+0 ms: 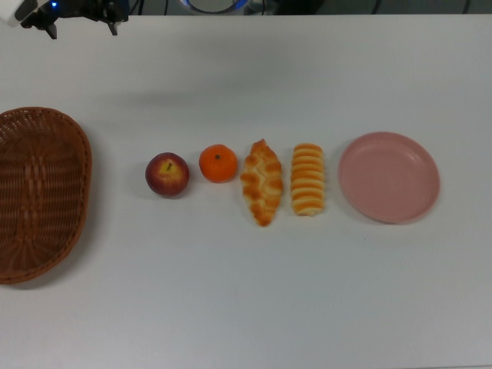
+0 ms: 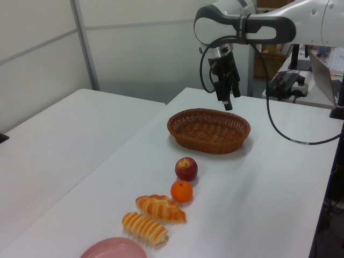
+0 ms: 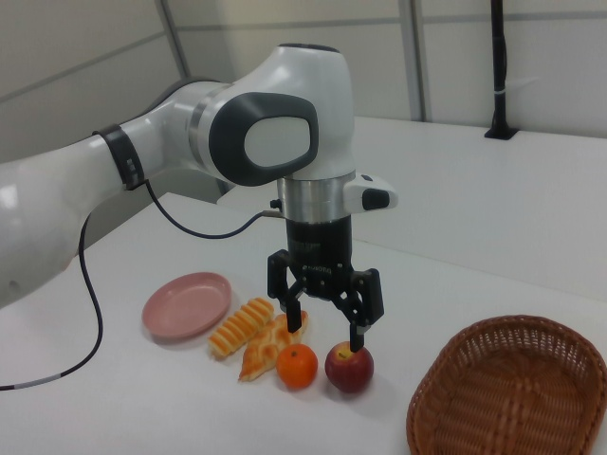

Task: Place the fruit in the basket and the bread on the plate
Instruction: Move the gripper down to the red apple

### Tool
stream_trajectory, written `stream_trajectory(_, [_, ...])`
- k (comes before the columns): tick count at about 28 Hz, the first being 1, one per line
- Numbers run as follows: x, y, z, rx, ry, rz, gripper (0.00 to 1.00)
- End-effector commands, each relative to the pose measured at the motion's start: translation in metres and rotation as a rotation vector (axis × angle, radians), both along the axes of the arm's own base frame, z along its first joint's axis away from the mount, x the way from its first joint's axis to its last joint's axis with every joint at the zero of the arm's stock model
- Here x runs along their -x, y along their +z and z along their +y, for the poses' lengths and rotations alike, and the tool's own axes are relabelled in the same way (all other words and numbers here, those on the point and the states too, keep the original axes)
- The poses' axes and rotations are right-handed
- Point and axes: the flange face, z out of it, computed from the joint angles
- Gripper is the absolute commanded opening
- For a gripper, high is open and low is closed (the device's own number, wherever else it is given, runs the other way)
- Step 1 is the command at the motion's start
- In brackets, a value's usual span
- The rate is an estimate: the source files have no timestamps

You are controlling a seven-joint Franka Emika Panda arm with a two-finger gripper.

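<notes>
On the white surface (image 1: 246,292) a row runs across the top view: the dark red apple with a yellowish patch (image 1: 167,174), the bright orange tangerine (image 1: 218,163) just beside it, the braided golden-brown pastry with pointed ends (image 1: 261,182), the straight ridged golden-brown roll (image 1: 307,179), and the round flat pink plate (image 1: 390,177) at the top view's right; the plate holds nothing; the large oval brown woven wicker basket (image 1: 38,192) sits well apart at the top view's left, nothing inside it; the black two-finger pincer (image 3: 325,310) of the white arm (image 3: 275,142) hangs above the surface with its fingers spread wide and nothing between them; in the left view it hovers off to the basket's side.
</notes>
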Motion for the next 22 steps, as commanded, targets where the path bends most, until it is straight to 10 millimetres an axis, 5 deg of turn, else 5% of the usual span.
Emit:
stream_trajectory(1, [-0.016,-0.014,0.007,-0.061,0.245,-0.026,1.00])
stream_trajectory(10, [-0.056,-0.056,0.079,-0.079,0.218,-0.083,1.00])
stream_trajectory(14, [-0.083,-0.101,0.117,-0.031,0.148,-0.105,1.00])
stream_trajectory(17, [-0.097,-0.136,0.132,0.015,0.129,-0.112,1.00])
stream_trajectory(22, [-0.106,-0.167,0.145,0.082,0.141,-0.107,1.00])
